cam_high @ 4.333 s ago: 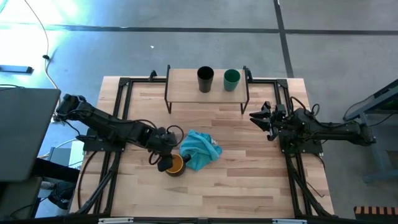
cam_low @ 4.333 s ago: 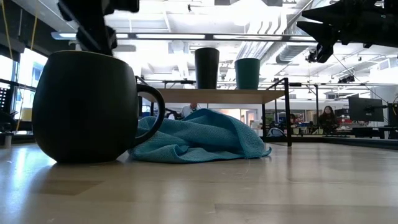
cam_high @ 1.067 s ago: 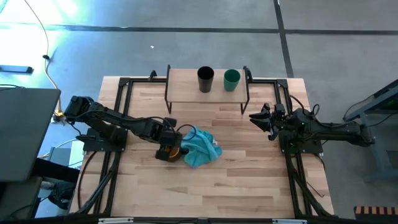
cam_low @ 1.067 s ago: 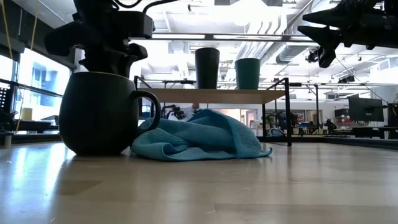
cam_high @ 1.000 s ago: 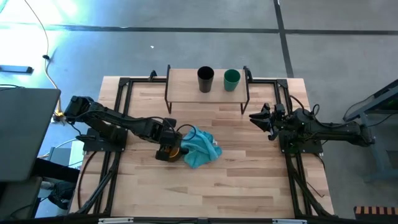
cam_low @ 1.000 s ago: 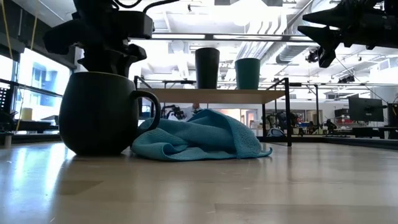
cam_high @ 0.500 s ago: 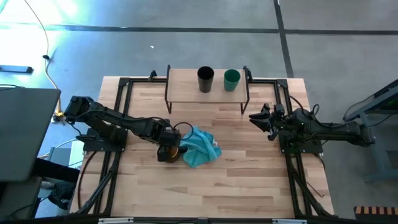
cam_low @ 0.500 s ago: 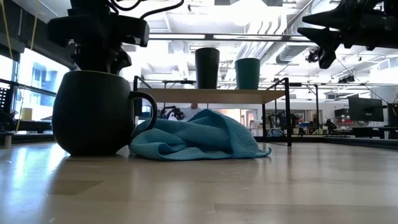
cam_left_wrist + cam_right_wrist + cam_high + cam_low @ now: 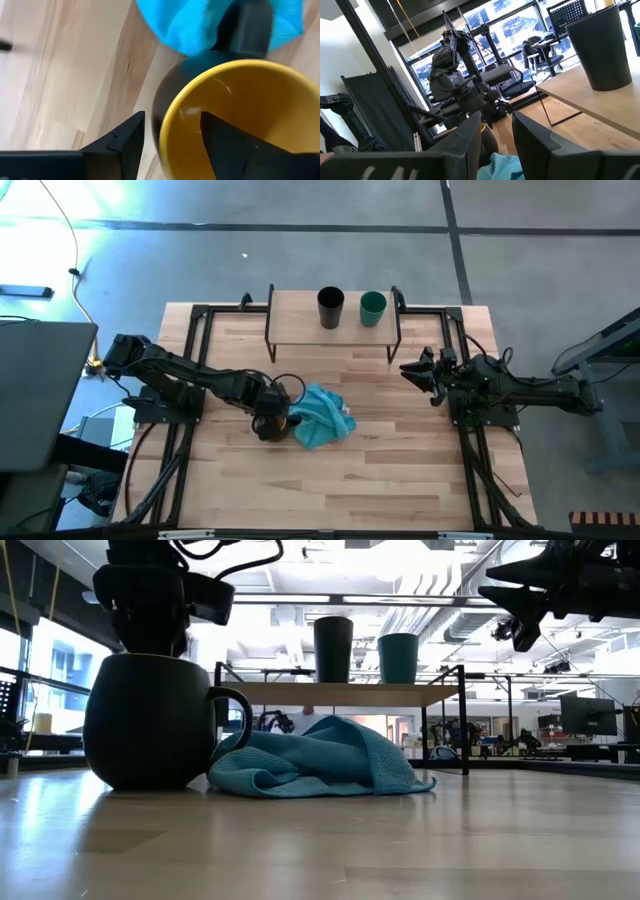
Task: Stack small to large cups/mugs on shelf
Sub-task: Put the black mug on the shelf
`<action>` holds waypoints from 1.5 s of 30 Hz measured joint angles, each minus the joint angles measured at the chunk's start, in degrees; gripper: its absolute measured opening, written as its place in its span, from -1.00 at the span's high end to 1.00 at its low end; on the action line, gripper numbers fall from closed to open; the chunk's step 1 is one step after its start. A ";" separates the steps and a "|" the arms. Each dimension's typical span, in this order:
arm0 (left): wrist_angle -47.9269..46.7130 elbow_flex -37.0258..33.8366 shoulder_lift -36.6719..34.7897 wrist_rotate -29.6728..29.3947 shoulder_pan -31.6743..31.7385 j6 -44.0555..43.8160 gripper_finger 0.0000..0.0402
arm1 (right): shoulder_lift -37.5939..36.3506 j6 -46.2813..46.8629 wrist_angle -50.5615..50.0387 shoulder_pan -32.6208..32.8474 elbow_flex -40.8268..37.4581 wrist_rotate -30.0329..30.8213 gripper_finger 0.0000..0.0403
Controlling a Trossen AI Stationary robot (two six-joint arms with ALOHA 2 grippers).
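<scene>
The dark mug [image 9: 150,720] with the yellow inside [image 9: 235,110] stands on its base on the table, its handle against the teal cloth [image 9: 322,416]. My left gripper [image 9: 170,131] points down over it, open. One finger stands inside the mug and one outside, with the rim [image 9: 165,135] between them and a gap on each side. The black cup [image 9: 330,307] and the green cup [image 9: 372,307] stand upright on the shelf [image 9: 300,325]. My right gripper [image 9: 408,370] waits open at the table's right, held above it.
The teal cloth [image 9: 320,760] lies bunched on the table right beside the mug's handle. The shelf [image 9: 340,692] stands on thin black legs at the table's far edge. Black frame rails [image 9: 195,360] run along both sides of the table.
My left gripper has rolled about its own pointing line while staying over the mug. The mug has slid a little toward the shelf and now stands still on its base.
</scene>
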 joint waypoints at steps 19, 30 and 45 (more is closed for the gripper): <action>-6.04 0.00 -0.33 10.10 0.00 -27.80 0.15 | 0.02 -0.16 -1.81 0.02 0.00 -0.02 0.49; -5.97 0.00 -0.33 12.43 0.00 -29.49 0.24 | 0.02 -1.05 -1.92 0.01 0.00 -0.02 0.49; -5.93 0.00 -0.35 10.40 0.00 -21.13 0.81 | 0.02 -1.05 -1.94 0.02 0.00 -0.02 0.49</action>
